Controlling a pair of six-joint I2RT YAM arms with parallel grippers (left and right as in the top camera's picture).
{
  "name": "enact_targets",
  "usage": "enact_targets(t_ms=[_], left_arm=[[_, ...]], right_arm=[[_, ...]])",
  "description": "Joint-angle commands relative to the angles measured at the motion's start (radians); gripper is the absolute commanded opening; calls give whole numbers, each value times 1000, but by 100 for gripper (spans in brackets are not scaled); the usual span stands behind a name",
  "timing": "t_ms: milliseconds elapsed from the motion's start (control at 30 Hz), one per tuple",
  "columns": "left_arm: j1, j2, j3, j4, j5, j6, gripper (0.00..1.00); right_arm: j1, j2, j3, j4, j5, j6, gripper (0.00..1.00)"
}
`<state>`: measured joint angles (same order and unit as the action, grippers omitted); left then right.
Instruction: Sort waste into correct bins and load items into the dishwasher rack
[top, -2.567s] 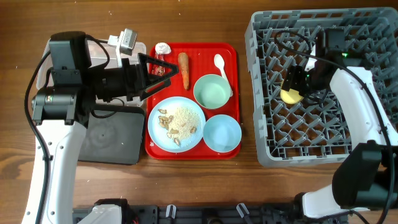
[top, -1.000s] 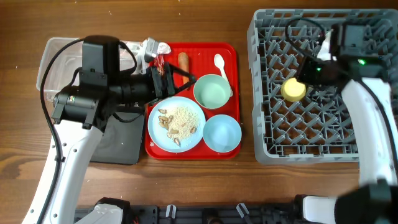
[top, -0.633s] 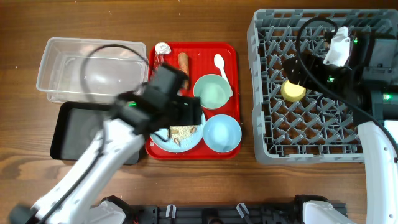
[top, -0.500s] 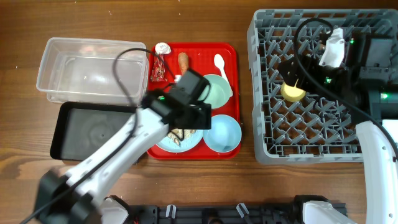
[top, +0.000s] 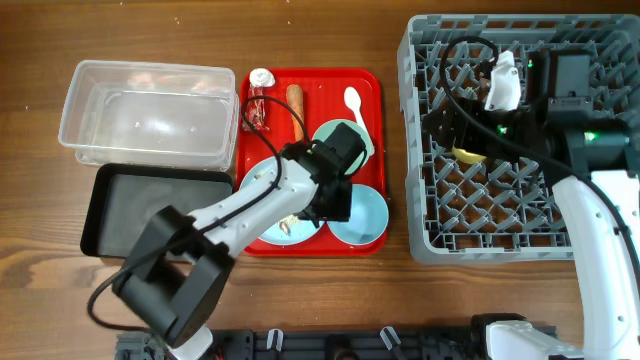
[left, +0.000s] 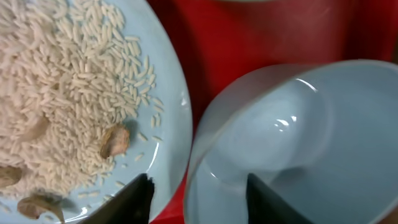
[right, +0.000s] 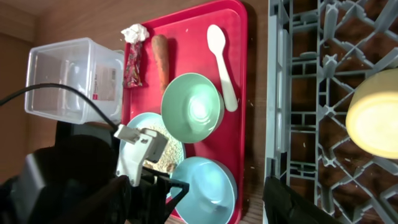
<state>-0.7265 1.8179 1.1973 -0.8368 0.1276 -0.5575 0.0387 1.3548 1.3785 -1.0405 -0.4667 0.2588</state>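
My left gripper (left: 200, 202) straddles the left rim of the light blue bowl (left: 292, 143) on the red tray (top: 310, 85). One finger (left: 134, 202) hangs over the plate of rice and scraps (left: 74, 106), the other inside the bowl, and the jaws stand apart with gaps on both sides of the rim. My right gripper (right: 196, 199) is partly open and holds nothing, raised above the grey dishwasher rack (top: 520, 215). A yellow cup (right: 373, 121) rests in the rack. The green bowl (right: 191, 106), white spoon (right: 221, 56), carrot (right: 161, 56), wrapper (right: 132, 68) and crumpled paper (right: 134, 32) lie on the tray.
A clear plastic bin (top: 145, 110) stands left of the tray, with a black bin (top: 130, 210) in front of it. The left arm (top: 250, 210) crosses the plate from the lower left. Cables loop over the rack's left side.
The left arm swung from beside the clear bin across the tray to the blue bowl, its jaws narrowing. The right gripper narrowed slightly, left the yellow cup in the rack and rose.
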Motion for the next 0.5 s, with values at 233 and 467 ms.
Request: enact_targets(t_ms=[233,467], left_arm=[[21,-48,90,-95,11,3,4],[145,-237,213,-164,18,3,4]], right_arm=[[4,11,13,-9,10,-21,69],[4,11,13,-11,9,-21,69]])
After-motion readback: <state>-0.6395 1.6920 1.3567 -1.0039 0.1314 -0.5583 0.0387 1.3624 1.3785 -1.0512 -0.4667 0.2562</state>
